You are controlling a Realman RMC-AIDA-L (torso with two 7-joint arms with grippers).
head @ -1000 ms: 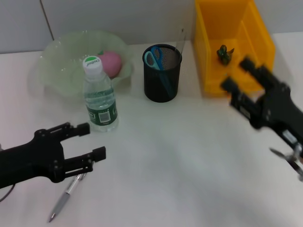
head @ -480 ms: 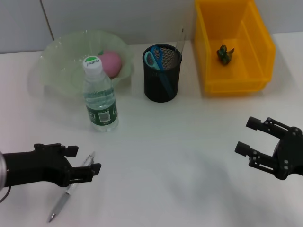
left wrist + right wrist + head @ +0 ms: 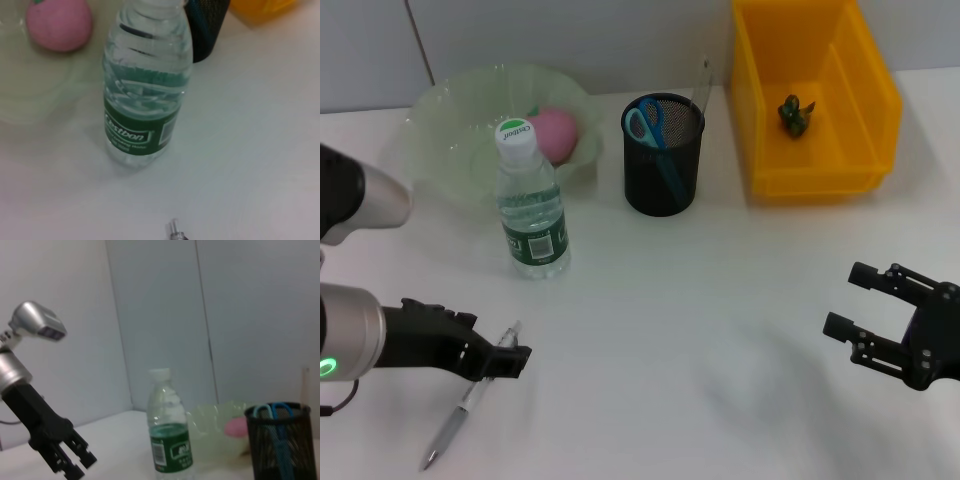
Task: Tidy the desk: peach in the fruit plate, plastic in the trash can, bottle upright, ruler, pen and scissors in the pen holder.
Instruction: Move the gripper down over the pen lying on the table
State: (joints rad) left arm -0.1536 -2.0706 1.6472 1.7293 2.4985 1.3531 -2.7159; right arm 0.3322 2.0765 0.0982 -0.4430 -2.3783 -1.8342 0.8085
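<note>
Yellow trash can [image 3: 815, 95] in head and left wrist views only, left claw [image 3: 505, 357] astride pen [image 3: 470, 398]

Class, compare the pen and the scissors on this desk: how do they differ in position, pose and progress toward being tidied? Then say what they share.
The pen lies flat on the desk; the scissors stand upright, handles up. The pen is outside the pen holder, by the left gripper; the scissors are already inside it. The pen looks silver-grey; the scissors have blue handles. Both belong in the pen holder.
</note>
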